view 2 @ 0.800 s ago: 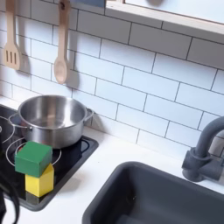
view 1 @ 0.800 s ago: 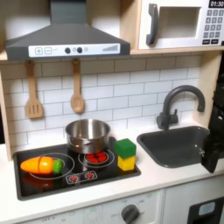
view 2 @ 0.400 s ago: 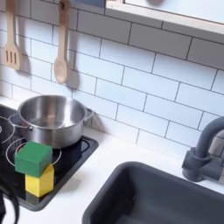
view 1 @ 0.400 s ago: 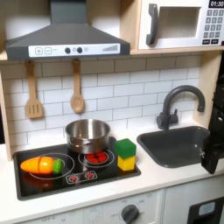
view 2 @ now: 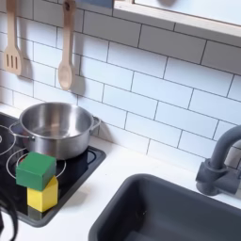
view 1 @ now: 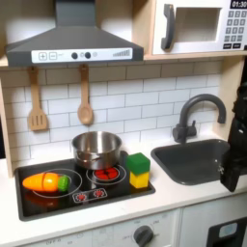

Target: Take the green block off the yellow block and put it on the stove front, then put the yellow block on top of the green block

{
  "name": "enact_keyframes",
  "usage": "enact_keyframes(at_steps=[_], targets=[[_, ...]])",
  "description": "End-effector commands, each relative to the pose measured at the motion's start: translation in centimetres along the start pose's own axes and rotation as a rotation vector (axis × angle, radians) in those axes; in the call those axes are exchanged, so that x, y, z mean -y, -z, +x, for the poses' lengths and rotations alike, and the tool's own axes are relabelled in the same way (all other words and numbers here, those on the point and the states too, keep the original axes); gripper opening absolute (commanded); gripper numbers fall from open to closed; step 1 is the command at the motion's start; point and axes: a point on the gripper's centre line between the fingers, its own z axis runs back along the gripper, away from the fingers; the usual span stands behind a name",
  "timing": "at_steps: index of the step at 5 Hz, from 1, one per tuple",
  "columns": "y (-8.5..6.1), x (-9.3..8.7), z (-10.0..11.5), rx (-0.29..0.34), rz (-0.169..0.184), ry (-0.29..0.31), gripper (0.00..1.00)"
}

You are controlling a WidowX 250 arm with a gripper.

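The green block (view 1: 139, 163) sits off-centre on top of the yellow block (view 1: 141, 179) at the right front corner of the black stove (view 1: 101, 198). The second exterior view shows the same stack, green block (view 2: 35, 170) over yellow block (view 2: 41, 198), on the stove (view 2: 83, 174) beside the front burner. My gripper (view 1: 234, 164) is a dark shape at the first exterior view's right edge, over the sink's right end and far from the blocks. Its fingers are cut off by the frame, so I cannot tell how they stand.
A steel pot (view 1: 96, 147) stands on the back burner just behind the blocks. An orange toy vegetable (view 1: 48, 180) lies on the left burner. The grey sink (view 1: 193, 162) and black faucet (view 1: 193, 116) are to the right. A spatula (view 1: 37, 101) and spoon (view 1: 85, 96) hang on the wall.
The dark arm at the first exterior view's right edge has not moved. The blocks have not moved.
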Motion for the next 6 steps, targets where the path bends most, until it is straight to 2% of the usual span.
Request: enact_keyframes(at_steps=[1,3,4,6], targets=[[0.08,-0.44,0.33,-0.002,0.015,-0.01,0.0],[0.26,-1.1,0.78,0.004,0.016,-0.017,0.0],[0.16,-1.11,0.73,0.008,0.004,-0.024,1.0],[0.08,-1.1,0.54,0.017,0.003,-0.034,1.0]])
